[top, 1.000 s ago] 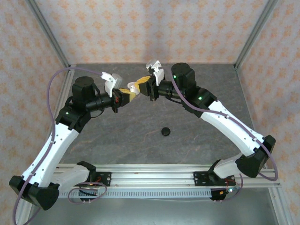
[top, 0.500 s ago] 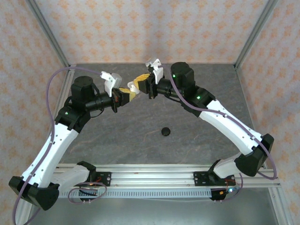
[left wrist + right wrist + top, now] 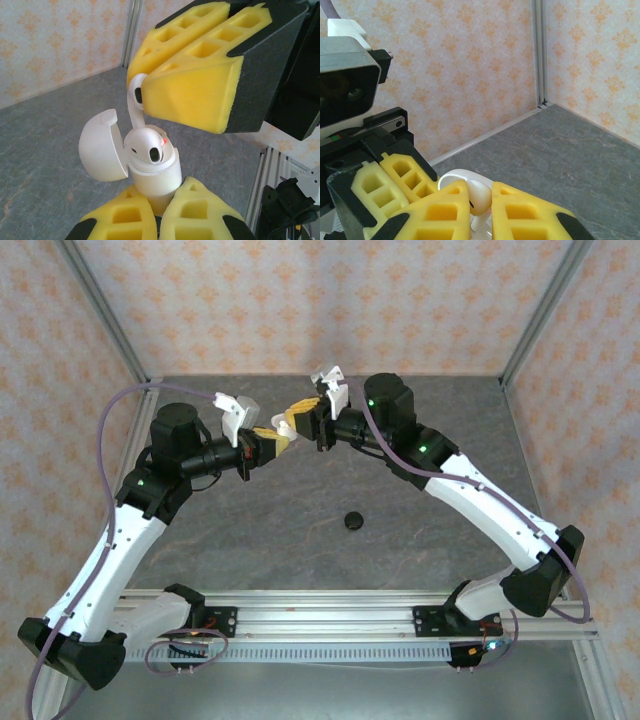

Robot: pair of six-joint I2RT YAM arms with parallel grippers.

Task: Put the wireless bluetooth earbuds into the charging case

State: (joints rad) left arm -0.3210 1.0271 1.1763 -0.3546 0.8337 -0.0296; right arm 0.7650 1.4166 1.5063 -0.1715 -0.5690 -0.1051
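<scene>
Left gripper (image 3: 161, 196) is pinching the white charging case (image 3: 156, 176) by its lower body, and the case stands upright between the yellow foam pads. Its lid (image 3: 100, 150) is swung open to the left in the left wrist view. One white earbud (image 3: 150, 146) is seated in the case; we see a glossy rounded head, a dark oval opening and a small red mark beside it. Right gripper (image 3: 139, 80) is clamped on the second white earbud (image 3: 136, 94), directly above the case with the stem pointing down. The stem's lower end runs in behind the seated bud at the case mouth, and we cannot tell how deep it sits. In the right wrist view we see the same bud (image 3: 478, 197) wedged between the right pads. In the top view both grippers meet in mid-air above the far part of the bench (image 3: 250, 530), and a small round black item (image 3: 351, 520) lies on it, well apart from them.
</scene>
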